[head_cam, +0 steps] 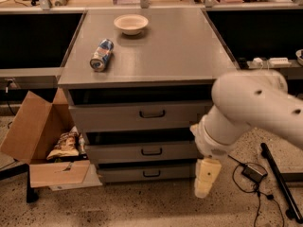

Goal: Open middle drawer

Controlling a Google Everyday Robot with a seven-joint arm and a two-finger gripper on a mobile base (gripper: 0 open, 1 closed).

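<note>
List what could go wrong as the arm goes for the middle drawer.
The cream gripper hangs low, right of the grey cabinet, level with the slim bottom drawer. It may hook that handle, not the one on the grey middle drawer. A jolt could roll the blue can lying on top.

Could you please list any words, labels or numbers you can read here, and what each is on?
None can be read.
Can on the cabinet: label too blurred.
Snack bag in the cardboard box: print too blurred.
Claw, low by the bottom drawer: no marking seen.
</note>
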